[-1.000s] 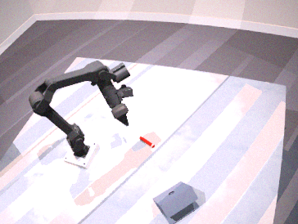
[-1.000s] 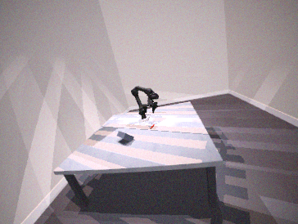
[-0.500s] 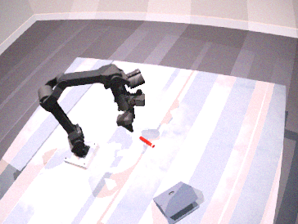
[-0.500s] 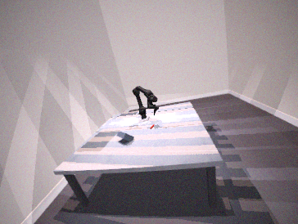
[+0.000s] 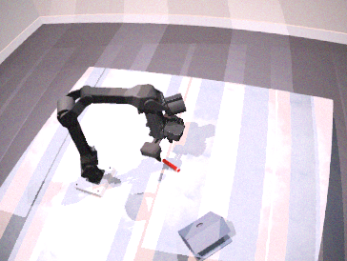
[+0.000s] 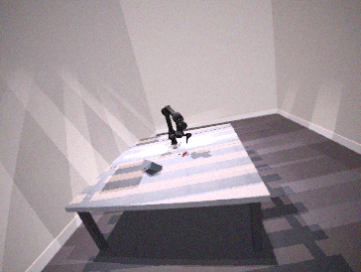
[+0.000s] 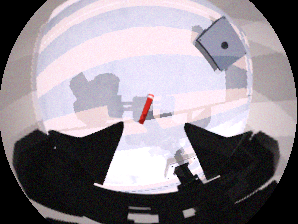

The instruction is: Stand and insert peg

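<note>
The red peg [image 5: 171, 165] [image 6: 184, 154] [image 7: 146, 109] lies flat on the table. Its white band [image 7: 150, 96] is at the end farther from the robot base, at the top in the wrist view. My gripper [image 7: 155, 125] is open and empty, above the table close to the peg. In the wrist view the peg's plain end shows between and just beyond the fingertips. The sloped panel [image 5: 195, 234] [image 6: 153, 168] [image 7: 215, 42] stands away from the gripper, at the lower right in the top view. Its dark hole [image 5: 199, 225] [image 7: 224, 45] shows in the face.
The robot base plate [image 5: 91, 189] is at the left in the top view. The striped table [image 5: 257, 190] [image 6: 218, 184] bears broad bands of light and shadow. The arm's shadow [image 5: 197, 138] [image 7: 97, 97] falls beside the peg.
</note>
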You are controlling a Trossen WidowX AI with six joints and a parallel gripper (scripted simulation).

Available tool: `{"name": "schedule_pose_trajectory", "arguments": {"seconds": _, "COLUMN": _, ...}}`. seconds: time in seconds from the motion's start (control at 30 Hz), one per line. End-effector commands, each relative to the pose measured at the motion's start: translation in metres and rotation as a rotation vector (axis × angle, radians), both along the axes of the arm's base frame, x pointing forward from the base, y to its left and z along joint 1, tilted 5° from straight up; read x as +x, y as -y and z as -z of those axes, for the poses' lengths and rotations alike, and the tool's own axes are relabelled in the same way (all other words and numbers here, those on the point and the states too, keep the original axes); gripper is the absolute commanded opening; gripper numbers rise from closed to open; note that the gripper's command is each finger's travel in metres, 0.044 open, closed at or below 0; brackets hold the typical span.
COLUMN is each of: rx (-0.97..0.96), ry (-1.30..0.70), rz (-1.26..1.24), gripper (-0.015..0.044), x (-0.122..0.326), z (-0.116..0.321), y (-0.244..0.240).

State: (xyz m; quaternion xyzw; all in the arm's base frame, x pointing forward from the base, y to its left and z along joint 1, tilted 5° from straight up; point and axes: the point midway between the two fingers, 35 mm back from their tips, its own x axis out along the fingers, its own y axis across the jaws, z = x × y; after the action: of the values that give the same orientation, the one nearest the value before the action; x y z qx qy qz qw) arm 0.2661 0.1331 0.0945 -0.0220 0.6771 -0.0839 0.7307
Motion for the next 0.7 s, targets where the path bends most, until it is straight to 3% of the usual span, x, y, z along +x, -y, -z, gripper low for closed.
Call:
{"name": "schedule_pose_trajectory", "arguments": {"seconds": 0.0, "rx": 0.037, "ry": -0.010, "rz": 0.112, "gripper": 0.0440, "x": 0.012, "z": 0.006, "y": 0.003}}
{"name": "schedule_pose_trajectory", "arguments": {"seconds": 0.27, "rx": 0.097, "ry": -0.039, "rz": 0.325, "gripper": 0.0440, "x": 0.030, "z": 0.017, "y": 0.010}}
{"name": "schedule_pose_trajectory", "arguments": {"seconds": 0.67, "rx": 0.099, "ry": -0.039, "rz": 0.330, "gripper": 0.0440, "x": 0.031, "z": 0.026, "y": 0.010}}
